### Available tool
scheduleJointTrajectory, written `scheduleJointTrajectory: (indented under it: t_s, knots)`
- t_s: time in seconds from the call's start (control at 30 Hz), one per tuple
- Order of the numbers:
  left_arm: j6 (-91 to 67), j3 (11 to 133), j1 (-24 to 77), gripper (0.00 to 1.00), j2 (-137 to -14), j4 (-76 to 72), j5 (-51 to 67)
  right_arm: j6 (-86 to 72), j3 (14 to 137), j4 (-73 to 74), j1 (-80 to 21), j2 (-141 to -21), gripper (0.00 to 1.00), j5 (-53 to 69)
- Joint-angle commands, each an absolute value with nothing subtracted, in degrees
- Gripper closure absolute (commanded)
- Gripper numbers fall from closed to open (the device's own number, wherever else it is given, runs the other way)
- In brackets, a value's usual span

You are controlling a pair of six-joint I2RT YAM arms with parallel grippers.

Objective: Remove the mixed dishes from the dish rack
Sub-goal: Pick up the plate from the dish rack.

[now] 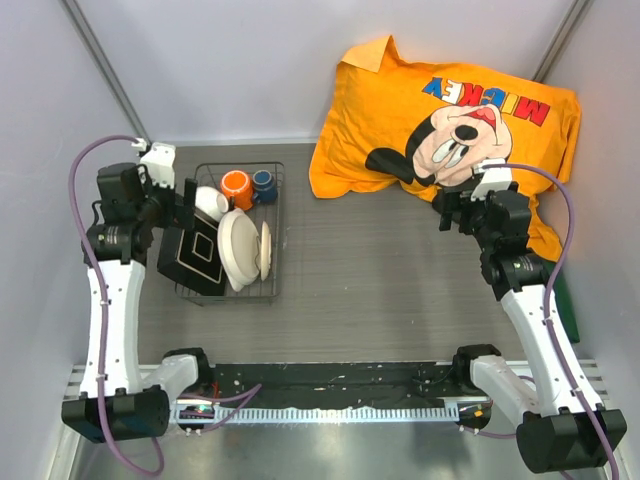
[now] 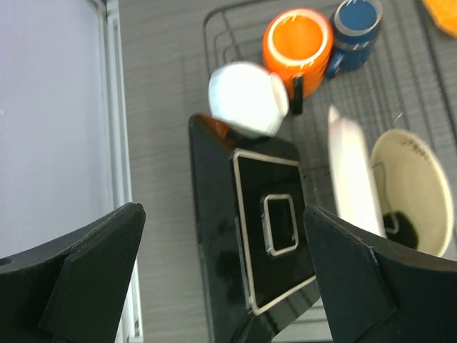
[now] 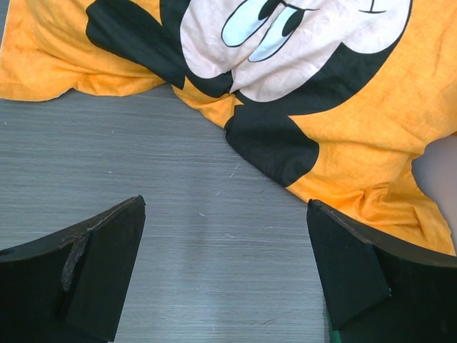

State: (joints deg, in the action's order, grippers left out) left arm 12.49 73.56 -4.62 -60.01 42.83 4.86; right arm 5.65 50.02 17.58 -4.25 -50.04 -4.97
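Note:
The dark wire dish rack [image 1: 272,230] sits at the table's left. In it are an orange mug [image 1: 236,188] [image 2: 296,43], a small dark-blue cup [image 1: 264,184] [image 2: 357,25] and a small white bowl [image 1: 210,202] [image 2: 246,98]. A square plate [image 1: 195,255] [image 2: 268,229] leans there, showing a black face with a pale square outline. A pale dish [image 1: 238,250] [image 2: 350,179] stands on edge, with a cream bowl [image 1: 264,250] [image 2: 410,189] beside it. My left gripper [image 1: 185,200] [image 2: 221,214] hangs open above the square plate, touching nothing. My right gripper [image 1: 445,210] [image 3: 225,204] is open over bare table.
An orange Mickey Mouse pillowcase [image 1: 450,110] [image 3: 343,107] lies at the back right, its edge just under the right gripper. A green object [image 1: 570,300] lies at the right wall. White walls close in the left, back and right sides.

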Motion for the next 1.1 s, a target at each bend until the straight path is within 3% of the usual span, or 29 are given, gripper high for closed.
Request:
scheduleJointTrajectory:
  t_s: [0.0,0.23,0.8,1.07]
  knots:
    - [17.22,77.42,-10.78,0.00,-62.39,51.23,7.28,5.98,51.85,17.58,-4.13,-50.54,0.00,-2.99]
    - [21.00,78.31,-17.83,0.01,-67.76,58.36,17.39,6.06,51.86,17.75,-4.04,-50.36,0.00,-2.55]
    - [20.74,74.18,-18.02,0.02,-73.03,56.95,23.20,6.42,51.86,17.67,-4.13,-51.06,0.01,-1.85]
    - [20.04,72.16,-17.93,0.09,-75.50,54.84,23.99,6.68,51.77,17.75,-4.04,-50.71,0.00,-1.85]
